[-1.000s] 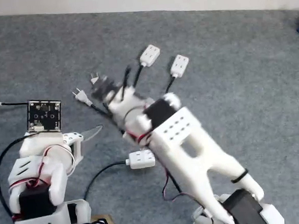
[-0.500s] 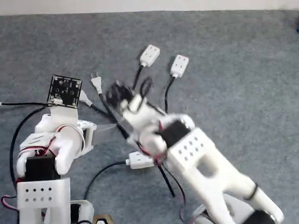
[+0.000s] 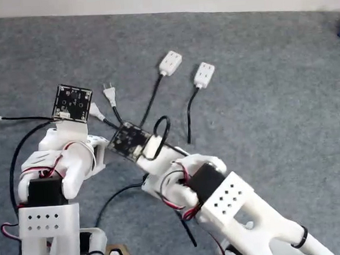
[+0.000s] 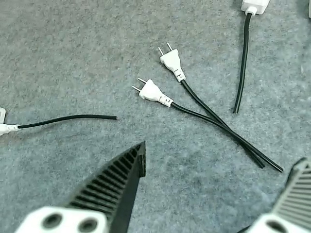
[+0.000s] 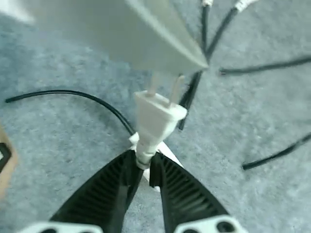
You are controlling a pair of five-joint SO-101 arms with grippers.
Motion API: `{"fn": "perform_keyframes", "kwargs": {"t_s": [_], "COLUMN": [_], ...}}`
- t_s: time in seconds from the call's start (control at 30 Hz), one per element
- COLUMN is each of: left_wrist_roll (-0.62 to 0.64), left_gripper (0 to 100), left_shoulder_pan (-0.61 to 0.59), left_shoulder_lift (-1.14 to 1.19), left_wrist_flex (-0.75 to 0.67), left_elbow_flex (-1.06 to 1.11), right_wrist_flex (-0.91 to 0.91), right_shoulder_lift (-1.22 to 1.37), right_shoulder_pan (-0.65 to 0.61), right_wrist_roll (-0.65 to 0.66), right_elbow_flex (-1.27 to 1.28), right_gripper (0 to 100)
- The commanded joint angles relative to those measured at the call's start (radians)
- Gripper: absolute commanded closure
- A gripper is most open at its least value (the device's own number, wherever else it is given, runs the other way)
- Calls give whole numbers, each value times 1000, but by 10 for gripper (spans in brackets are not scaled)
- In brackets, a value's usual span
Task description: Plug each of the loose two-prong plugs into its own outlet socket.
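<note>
The grey carpet (image 3: 286, 113) beneath my two arms looked soft and rough. I judged that nothing light would slide on it, but a socket block could shift when pushed.

Toward the far side lay a white rectangular outlet block (image 3: 170, 62) and a second outlet block (image 3: 203, 74) just beside it, well apart from both my grippers. Each trailed a cable.

The black cords (image 4: 218, 124) looked rubbery and springy. Two of them crossed on the carpet, and I expected them to drag and twist whatever plug they fed.

My left gripper (image 4: 214, 165) hung with its jaws spread wide and held nothing. It was above two loose white plugs lying near each other, the farther plug (image 4: 171, 60) and the nearer plug (image 4: 151, 91).

My right gripper (image 5: 143, 162) was clamped tight on a third white two-prong plug (image 5: 156, 114). It held the plug low on the narrow neck where the body meets its cord, with the prongs (image 5: 163, 87) pointing away from me toward a pale blurred shape I could not identify.

I judged the plug light, hard and smooth. Gripped at that slim neck it could pivot under pushing force, so the flat sides of the body would be the surer place to hold. The thin metal prongs would bend if they met a socket crooked.
</note>
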Motion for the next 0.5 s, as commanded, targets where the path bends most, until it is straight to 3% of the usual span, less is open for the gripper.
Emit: {"fn": "perform_keyframes", "kwargs": {"t_s": [0.0, 0.47], "left_wrist_roll": [-5, -9], "left_gripper": [567, 567], "left_shoulder_pan": [13, 64], "left_shoulder_lift": [1, 1], "left_wrist_flex": [-20, -91], "left_elbow_flex": [-24, 147], "right_wrist_flex": [15, 51], "right_shoulder_lift": [-18, -16], "right_shoulder_pan": [-24, -19], "right_wrist_roll": [-11, -14], "right_elbow_flex": [-81, -211], "right_gripper": [994, 994]}}
